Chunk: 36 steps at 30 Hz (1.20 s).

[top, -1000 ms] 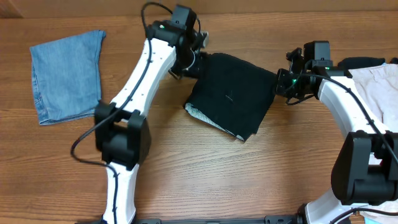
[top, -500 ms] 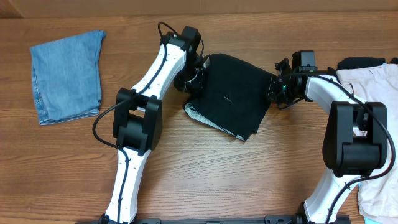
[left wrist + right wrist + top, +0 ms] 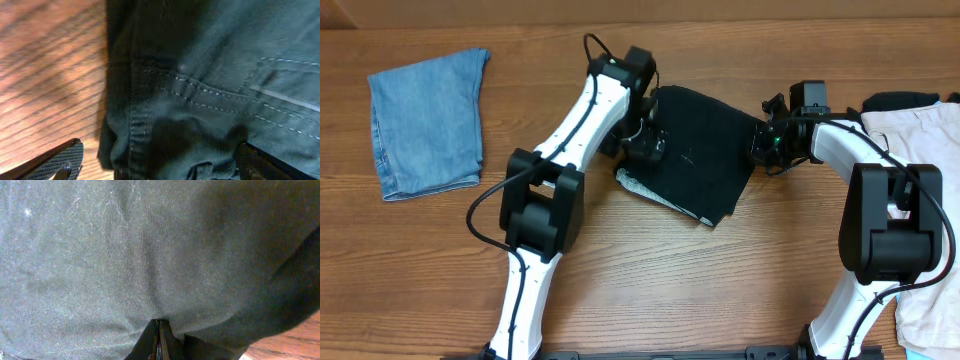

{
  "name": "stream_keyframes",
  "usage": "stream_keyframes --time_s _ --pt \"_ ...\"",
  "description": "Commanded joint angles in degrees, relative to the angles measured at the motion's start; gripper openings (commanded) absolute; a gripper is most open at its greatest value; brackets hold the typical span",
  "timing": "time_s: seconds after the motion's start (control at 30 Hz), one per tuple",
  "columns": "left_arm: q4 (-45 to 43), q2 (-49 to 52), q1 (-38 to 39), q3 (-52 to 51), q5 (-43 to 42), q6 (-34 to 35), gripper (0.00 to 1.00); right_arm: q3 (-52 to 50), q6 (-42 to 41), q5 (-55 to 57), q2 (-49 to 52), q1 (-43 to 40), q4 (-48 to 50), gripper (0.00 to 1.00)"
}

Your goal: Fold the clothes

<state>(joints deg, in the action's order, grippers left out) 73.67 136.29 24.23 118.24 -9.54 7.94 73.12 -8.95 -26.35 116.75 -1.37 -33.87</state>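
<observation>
Overhead hides both grips; wrist views show left end effector (image 3: 160,167) spread over black cloth (image 3: 210,75), right end effector (image 3: 160,330) pinching it.

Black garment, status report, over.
Left tool open over black garment, left edge. Right tool shut on right corner. Partly folded; nothing in the way.

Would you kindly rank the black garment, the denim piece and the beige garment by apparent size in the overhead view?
Largest, about alike: denim piece and black garment.
beige garment: least visible, but cropped by the frame, so unsure.
</observation>
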Motion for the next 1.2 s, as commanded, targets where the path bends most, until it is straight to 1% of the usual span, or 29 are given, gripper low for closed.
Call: stream_keyframes --time_s 0.0,0.13,0.2,0.3,0.33,0.4,0.43,0.47,0.5,0.6,0.63,0.67,0.7,0.73,0.77,0.83,0.87,0.97,1.17 --pt "-2.6 -0.7 1.3 -4.3 0.6 0.2 1.0 -0.4 0.4 3.0 1.2 0.2 -0.5 0.04" --pt "-9.2 -0.7 3.8 -12.4 0.5 4.0 1.0 -0.4 0.4 3.2 1.2 0.2 -0.4 0.04" --pt "-11.5 -0.7 5.1 -14.0 0.2 6.2 1.0 -0.4 0.4 3.2 1.2 0.2 -0.4 0.04" --pt "-13.9 -0.6 6.1 -14.2 -2.4 6.5 1.0 -0.4 0.4 3.1 1.2 0.2 -0.5 0.04" --pt "-14.7 -0.6 6.7 -14.2 -2.8 6.5 0.93 -0.4 0.4 3.1 1.2 0.2 -0.5 0.04" --pt "-15.4 -0.6 7.4 -14.2 -2.7 6.5 0.56 -0.4 0.4 3.1 1.2 0.2 -0.6 0.04" --pt "-15.5 -0.6 7.4 -14.2 -2.7 6.5 0.43 -0.4 0.4 3.2 1.2 0.2 -0.7 0.04" --pt "-15.5 -0.6 7.4 -14.2 -2.7 6.4 0.27 -0.4 0.4 3.1 1.2 0.2 -0.7 0.04" --pt "-15.5 -0.6 7.4 -14.2 -1.6 6.4 0.04 -0.4 0.4 3.1 1.2 0.2 -0.8 0.04" --pt "-14.1 -1.2 6.5 -13.1 7.4 6.2 0.04 1.2 0.4 3.1 -0.7 -0.1 -1.0 0.04" --pt "-12.2 -2.5 5.4 -11.1 12.0 6.2 0.04 3.0 0.4 3.1 -3.0 -0.7 -2.6 0.04" --pt "-11.2 -4.3 4.1 -9.4 13.6 5.9 0.04 4.8 0.3 3.2 -6.5 -1.8 -4.2 0.04" --pt "-10.7 -7.2 2.6 -7.8 13.6 4.5 0.04 5.8 0.0 3.2 -10.3 -3.1 -5.6 0.09" --pt "-10.7 -9.2 1.7 -7.1 13.6 3.7 0.04 6.1 0.0 3.2 -13.0 -4.2 -6.2 0.2" --pt "-10.9 -12.0 0.4 -6.4 13.6 2.7 0.04 6.1 0.0 3.2 -15.4 -5.2 -7.0 0.35" --pt "-11.1 -16.2 -2.2 -5.9 14.0 0.1 0.04 6.1 0.0 3.4 -18.7 -7.3 -8.8 0.8" --pt "-11.1 -17.7 -3.7 -5.9 15.0 -0.3 0.04 6.1 0.0 3.4 -19.6 -8.7 -9.9 1.0" --pt "-11.3 -18.9 -9.0 -5.9 16.3 -1.7 0.04 6.0 0.0 3.4 -19.6 -10.4 -10.4 1.0" --pt "-10.8 -18.9 -18.4 -5.9 17.2 -3.5 0.04 6.0 0.0 3.4 -19.6 -10.4 -10.4 1.0"
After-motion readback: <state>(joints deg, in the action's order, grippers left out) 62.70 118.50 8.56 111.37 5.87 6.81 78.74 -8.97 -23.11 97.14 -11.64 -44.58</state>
